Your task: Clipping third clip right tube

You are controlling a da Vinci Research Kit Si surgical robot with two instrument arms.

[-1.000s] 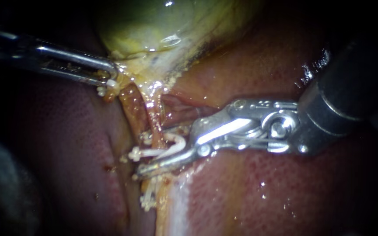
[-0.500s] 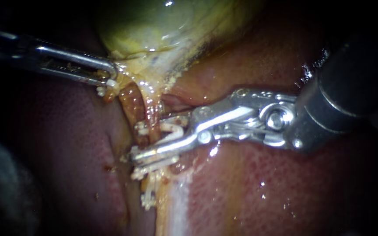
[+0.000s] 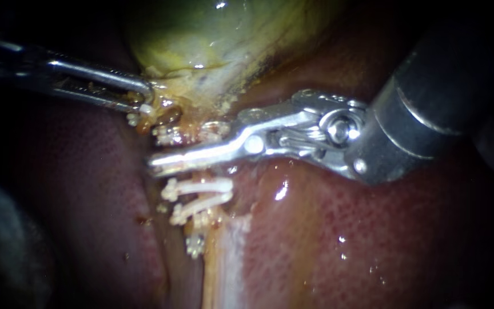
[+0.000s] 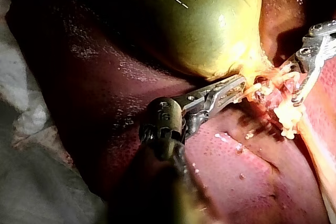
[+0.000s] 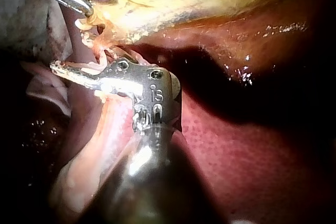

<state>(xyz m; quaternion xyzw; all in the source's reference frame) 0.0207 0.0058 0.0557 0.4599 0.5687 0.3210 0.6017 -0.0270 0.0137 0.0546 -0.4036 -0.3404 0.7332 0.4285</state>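
Endoscope view: your right instrument now higher in frame, two clips bare below it; grip unreadable. Left wrist view shows left instrument pinching gallbladder more plainly.

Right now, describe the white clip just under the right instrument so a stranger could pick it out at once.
Find the yellow-green gallbladder, then drop to the right instrument lying across the tissue below it. The clip is the first white bar under that metal, nearly level, whereas the lower clip beside it slants.
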